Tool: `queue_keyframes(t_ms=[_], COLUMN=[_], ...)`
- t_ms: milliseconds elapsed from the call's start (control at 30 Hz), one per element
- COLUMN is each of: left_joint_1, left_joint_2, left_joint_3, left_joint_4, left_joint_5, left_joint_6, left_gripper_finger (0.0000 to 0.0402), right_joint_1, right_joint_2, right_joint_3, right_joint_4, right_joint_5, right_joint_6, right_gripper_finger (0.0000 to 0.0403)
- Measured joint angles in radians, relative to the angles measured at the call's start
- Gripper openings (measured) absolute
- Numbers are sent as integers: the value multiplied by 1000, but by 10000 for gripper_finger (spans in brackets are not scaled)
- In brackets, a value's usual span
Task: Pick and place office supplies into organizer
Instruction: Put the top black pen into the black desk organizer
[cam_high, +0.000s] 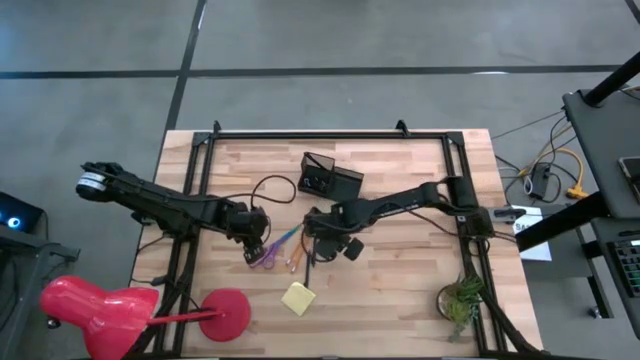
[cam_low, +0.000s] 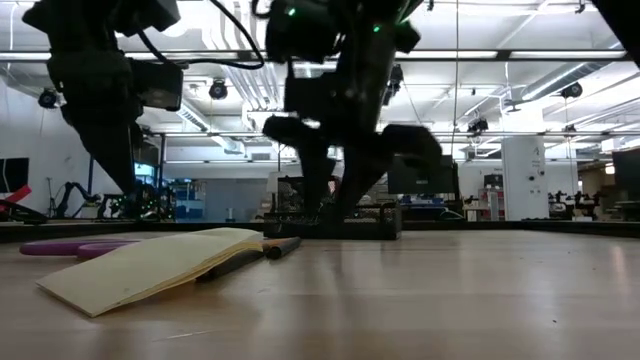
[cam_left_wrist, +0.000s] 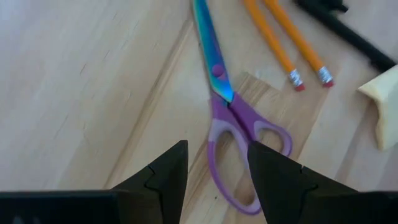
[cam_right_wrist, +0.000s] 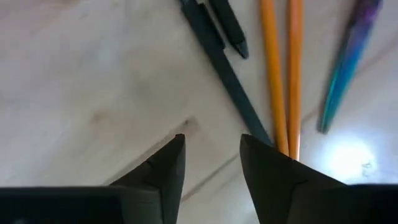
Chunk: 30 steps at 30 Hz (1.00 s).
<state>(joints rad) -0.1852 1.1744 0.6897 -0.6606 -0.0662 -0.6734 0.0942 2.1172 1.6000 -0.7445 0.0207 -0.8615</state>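
The purple-handled scissors (cam_left_wrist: 239, 134) lie flat on the wooden table, blades (cam_left_wrist: 208, 50) pointing away. My left gripper (cam_left_wrist: 216, 155) hangs open just above the handle loops and touches nothing. Beside the scissors lie two orange pencils (cam_right_wrist: 280, 74) and two black pens (cam_right_wrist: 217, 50). My right gripper (cam_right_wrist: 211, 146) is open over bare wood next to the pens, nothing between its fingers. The yellow sticky-note pad (cam_high: 298, 298) lies nearer the front edge. The black organizer (cam_high: 330, 180) stands toward the far side, behind both grippers.
A red lamp-like object (cam_high: 130, 305) lies at the near left corner. A green plant (cam_high: 460, 300) stands at the near right. A black cable (cam_high: 272, 188) loops left of the organizer. Bare wood lies between the supplies and the plant.
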Motion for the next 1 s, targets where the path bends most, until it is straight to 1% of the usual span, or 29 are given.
queue_keyframes(t_ms=[133, 267, 400, 667, 800, 1000], left_joint_1=[0, 0, 0, 0, 0, 0], left_joint_2=[0, 0, 0, 0, 0, 0], left_joint_3=[-2, -3, -6, -12, -18, -33], left_joint_4=[8, 9, 13, 29, 29, 26], left_joint_5=[-1, -2, -4, -14, -19, -19], left_joint_6=[-2, -2, -2, -1, -1, -1], left_gripper_finger=[152, 152, 152, 152, 152, 152], right_joint_1=[-11, -27, -43, -53, -53, -57], right_joint_2=[68, 109, 131, 221, 251, 240], right_joint_3=[68, 143, 206, 312, 324, 324], right_joint_4=[2, -8, -11, -111, -140, -271], right_joint_5=[-5, -5, -71, -74, -72, -71], right_joint_6=[19, 34, 112, 372, 464, 593], right_gripper_finger=[134, 124, 118, 92, 73, 55])
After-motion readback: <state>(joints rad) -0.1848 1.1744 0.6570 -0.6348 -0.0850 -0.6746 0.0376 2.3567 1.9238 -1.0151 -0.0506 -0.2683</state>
